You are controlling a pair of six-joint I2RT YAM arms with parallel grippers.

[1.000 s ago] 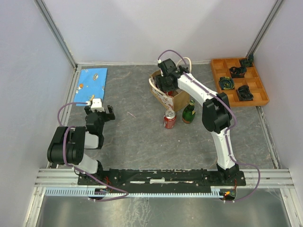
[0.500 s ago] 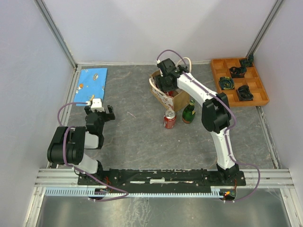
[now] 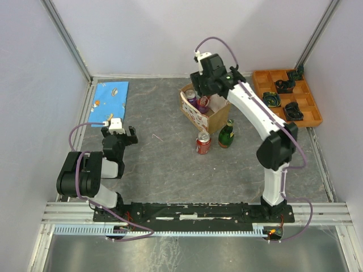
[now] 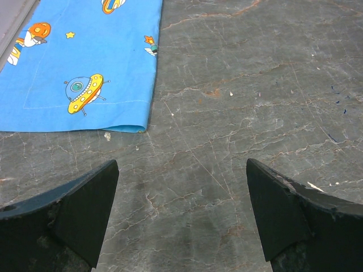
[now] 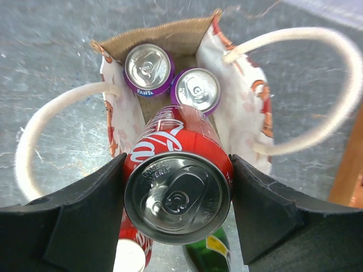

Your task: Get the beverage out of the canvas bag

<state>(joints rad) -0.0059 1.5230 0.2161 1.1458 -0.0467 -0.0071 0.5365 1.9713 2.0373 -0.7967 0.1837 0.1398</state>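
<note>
The right pincer is clenched on a red Coca-Cola can, one finger flat against each side. The can is tilted with its long axis well off vertical and its pull-tab top facing the wrist. It hangs directly over the open canvas bag; its base seems level with the rim, though that is hard to judge. Two purple cans stand upright inside the bag at 12 o'clock from the held can. The bag sits on the counter toward 12 o'clock. The left pincer is spread wide and holds nothing. It hovers over bare counter, with a blue cloth at 11 o'clock.
</note>
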